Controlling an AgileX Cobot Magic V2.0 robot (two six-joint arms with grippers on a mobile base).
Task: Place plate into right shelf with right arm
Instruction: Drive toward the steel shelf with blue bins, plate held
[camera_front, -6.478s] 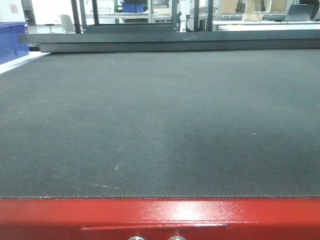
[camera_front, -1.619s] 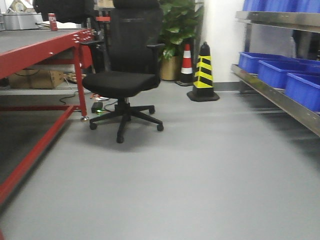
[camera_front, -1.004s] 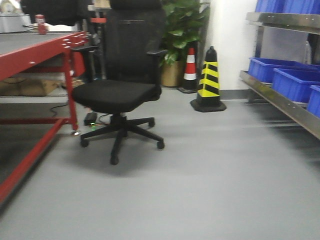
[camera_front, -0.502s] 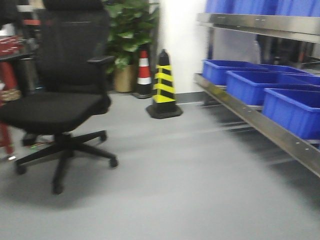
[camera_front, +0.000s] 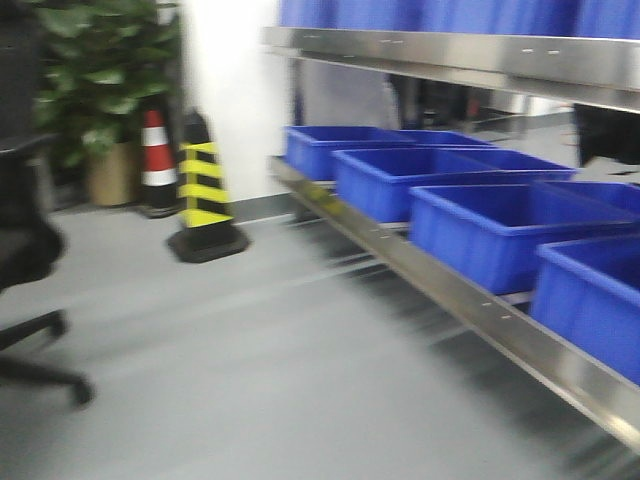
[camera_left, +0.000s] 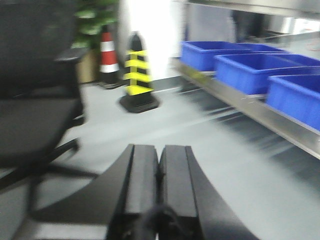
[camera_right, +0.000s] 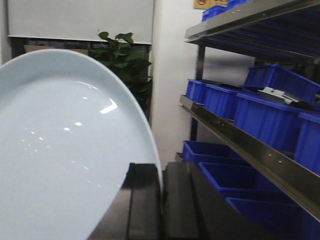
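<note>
Grey floor (camera_front: 250, 380), right shelf (camera_front: 450, 292) w/ blue bins (camera_front: 480, 235); R end effector (camera_right: 161, 175) grips plate (camera_right: 65, 150).

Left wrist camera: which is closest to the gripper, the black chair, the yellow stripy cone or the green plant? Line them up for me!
Starting from the left gripper:
1. black chair, nearest, close by on the left.
2. yellow stripy cone, farther ahead, near the middle.
3. green plant, farthest, at the back left.

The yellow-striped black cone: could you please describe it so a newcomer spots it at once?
Follow the shiny stainless-steel shelf of blue plastic bins to its far end by the white wall. There stands a black cone with yellow stripes; the cone beside it is red and white.
</note>
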